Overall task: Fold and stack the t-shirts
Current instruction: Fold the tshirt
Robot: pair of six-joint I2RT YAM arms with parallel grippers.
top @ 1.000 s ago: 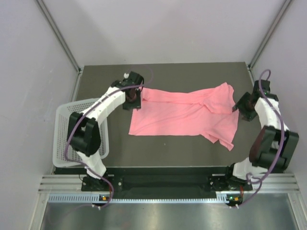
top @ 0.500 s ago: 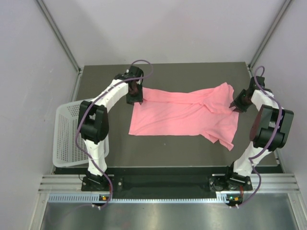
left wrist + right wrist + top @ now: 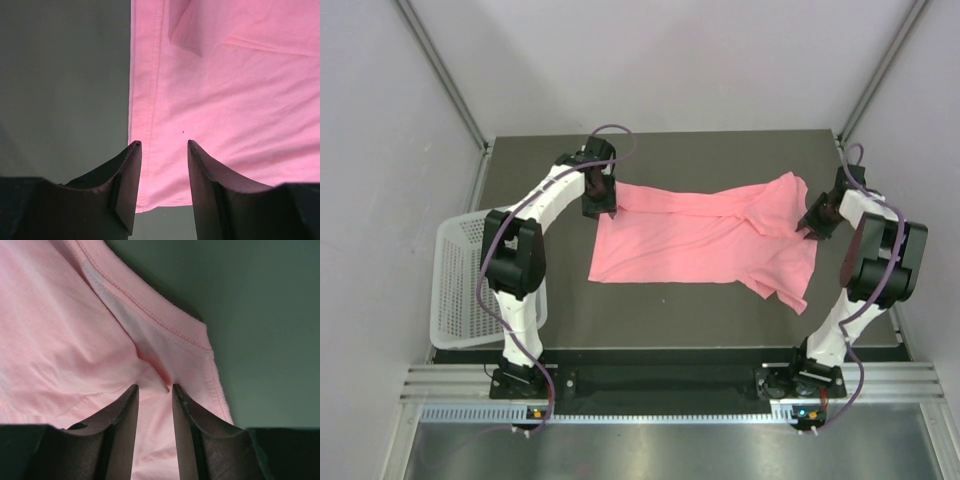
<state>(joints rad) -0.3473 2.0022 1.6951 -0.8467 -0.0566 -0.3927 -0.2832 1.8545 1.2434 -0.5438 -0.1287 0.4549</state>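
A robotics lab test cell: plain pale walls (image 3: 650,60) with metal corner struts (upper left and right of the frame), dark table (image 3: 670,310) on aluminium rails (image 3: 660,385).

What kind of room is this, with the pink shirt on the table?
Probably a robot test booth, not a home. Two robot arms are bolted at the near edge of a dark table, plain pale walls on metal rails close it in, and a salmon-pink t-shirt lies spread beside a white plastic basket.

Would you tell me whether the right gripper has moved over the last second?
Yes: the right gripper has moved toward the table's far edge, reaching the t-shirt's collar end.
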